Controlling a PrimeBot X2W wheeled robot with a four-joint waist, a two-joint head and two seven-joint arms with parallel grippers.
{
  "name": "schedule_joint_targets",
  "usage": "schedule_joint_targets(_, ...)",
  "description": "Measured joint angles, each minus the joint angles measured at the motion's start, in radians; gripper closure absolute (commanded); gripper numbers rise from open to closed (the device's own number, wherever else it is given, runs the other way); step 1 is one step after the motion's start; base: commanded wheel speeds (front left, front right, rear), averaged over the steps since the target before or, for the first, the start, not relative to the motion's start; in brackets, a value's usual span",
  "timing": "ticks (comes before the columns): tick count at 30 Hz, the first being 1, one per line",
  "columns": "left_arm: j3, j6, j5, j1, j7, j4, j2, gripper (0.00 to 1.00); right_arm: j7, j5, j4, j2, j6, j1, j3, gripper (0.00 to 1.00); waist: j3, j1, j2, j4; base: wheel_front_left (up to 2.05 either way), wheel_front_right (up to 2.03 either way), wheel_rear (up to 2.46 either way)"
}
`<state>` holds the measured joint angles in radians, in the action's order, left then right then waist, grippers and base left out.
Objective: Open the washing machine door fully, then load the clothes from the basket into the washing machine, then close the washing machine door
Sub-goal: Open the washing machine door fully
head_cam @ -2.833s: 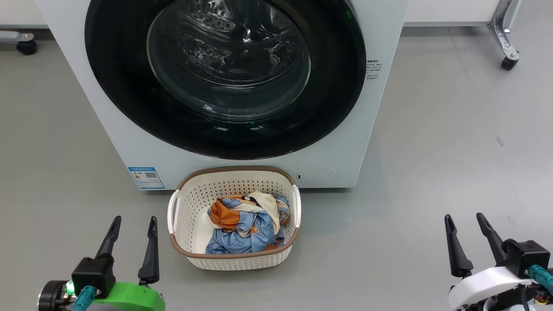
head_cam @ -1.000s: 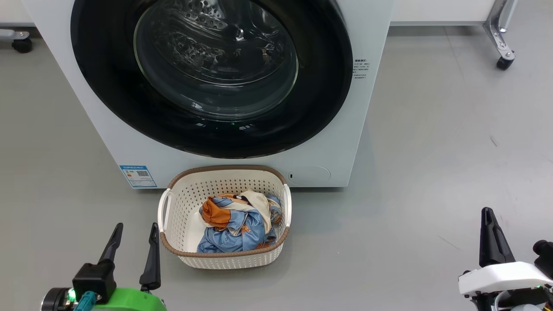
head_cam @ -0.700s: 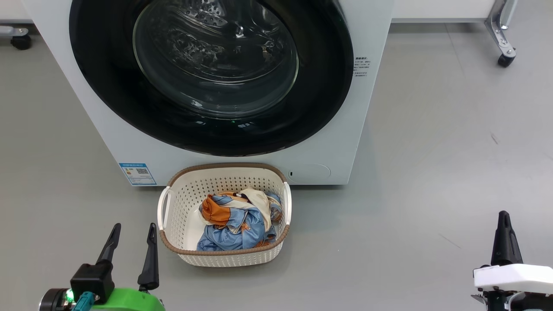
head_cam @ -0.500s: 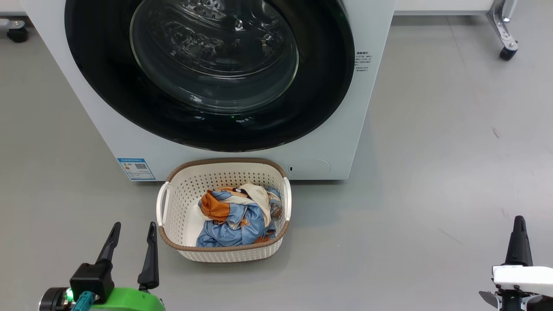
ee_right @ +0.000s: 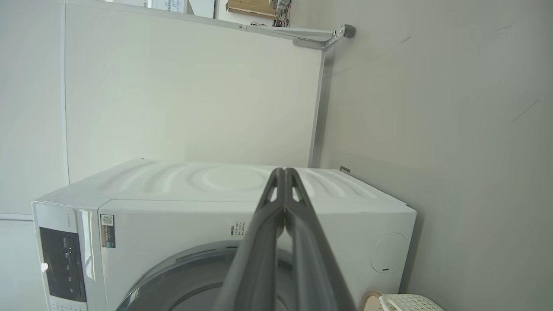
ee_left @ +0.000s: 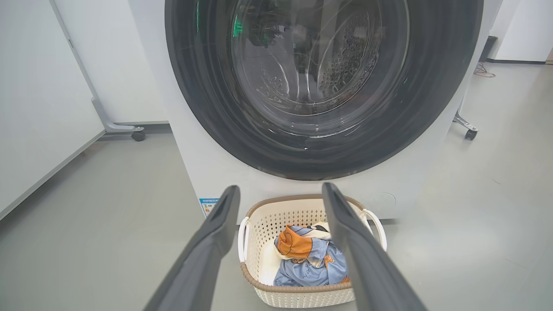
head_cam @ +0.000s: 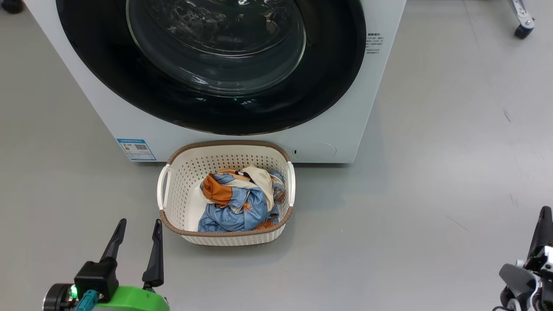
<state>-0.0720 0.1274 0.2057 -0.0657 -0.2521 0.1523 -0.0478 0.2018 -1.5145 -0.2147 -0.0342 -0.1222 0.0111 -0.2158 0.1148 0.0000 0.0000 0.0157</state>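
The washing machine (head_cam: 129,129) stands in front of me with its washing machine door (head_cam: 328,86) closed, black rim around the glass window. The basket (head_cam: 224,149) sits on the floor against its base, holding the light blue, orange and cream clothes (head_cam: 239,201). My left gripper (head_cam: 140,224) is open and empty, low and just left of the basket. In the left wrist view, its fingers (ee_left: 280,190) frame the basket (ee_left: 302,298), the clothes (ee_left: 309,261) and the door (ee_left: 207,108). My right gripper (head_cam: 545,224) is far right, shut on nothing (ee_right: 284,170).
A blue-edged sticker (head_cam: 136,149) is low on the washer's left. A wheeled metal leg (head_cam: 522,26) stands at the far right. A white panel on casters (ee_left: 43,108) stands left of the washer. Grey floor surrounds the basket.
The head camera has shifted, so the washer and basket sit higher in view. My right gripper, open at first, has shut, rolled over and moved out to the right edge of view. The left gripper holds still.
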Motion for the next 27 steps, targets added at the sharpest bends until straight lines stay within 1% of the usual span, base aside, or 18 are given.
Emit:
schedule_joint_targets(3, -0.002, 0.000, 0.000, 0.001, 0.000, -0.003, 0.000, 0.00, -0.040, -0.058, 0.004, -0.025, 0.000, 0.026, -0.030, 1.00, 0.014, 0.0000, 0.0000, 0.006, 0.00, 0.00, 0.00)
schedule_joint_targets(4, -0.002, 0.000, 0.000, 0.001, 0.000, -0.003, 0.000, 0.00, -0.040, -0.058, 0.004, -0.025, 0.000, 0.026, -0.030, 1.00, 0.014, 0.0000, 0.0000, 0.006, 0.00, 0.00, 0.00)
schedule_joint_targets(8, -0.012, 0.000, 0.006, 0.004, 0.000, -0.005, 0.000, 0.00, -0.075, -0.124, -0.003, -0.076, 0.000, 0.068, -0.097, 1.00, 0.024, 0.0000, 0.0000, 0.018, 0.00, 0.00, 0.00)
schedule_joint_targets(11, -0.021, 0.000, 0.006, 0.004, 0.000, -0.012, -0.002, 0.00, -0.107, -0.158, -0.017, -0.106, 0.000, 0.088, -0.128, 1.00, 0.032, 0.0000, 0.0000, 0.026, 0.00, 0.00, 0.00)
schedule_joint_targets(14, -0.022, 0.000, 0.007, 0.004, 0.000, -0.022, -0.004, 0.00, -0.143, -0.166, -0.030, -0.137, 0.000, 0.118, -0.135, 1.00, 0.044, 0.0000, 0.0000, 0.036, 0.00, 0.00, 0.00)
schedule_joint_targets(15, -0.022, 0.000, 0.007, 0.004, 0.000, -0.027, -0.005, 0.00, -0.165, -0.175, -0.036, -0.157, 0.000, 0.144, -0.140, 1.00, 0.053, 0.0000, 0.0000, 0.043, 0.00, 0.00, 0.00)
schedule_joint_targets(18, -0.021, 0.000, 0.007, 0.005, 0.000, -0.032, -0.006, 0.00, -0.201, -0.194, -0.041, -0.183, 0.000, 0.182, -0.147, 1.00, 0.070, 0.0000, 0.0000, 0.055, 0.00, 0.00, 0.00)
schedule_joint_targets(27, 0.000, 0.000, 0.018, 0.020, 0.000, -0.044, -0.006, 0.00, -0.290, -0.231, -0.042, -0.232, 0.000, 0.282, -0.160, 1.00, 0.131, 0.0000, 0.0000, 0.098, 0.00, 0.00, 0.00)
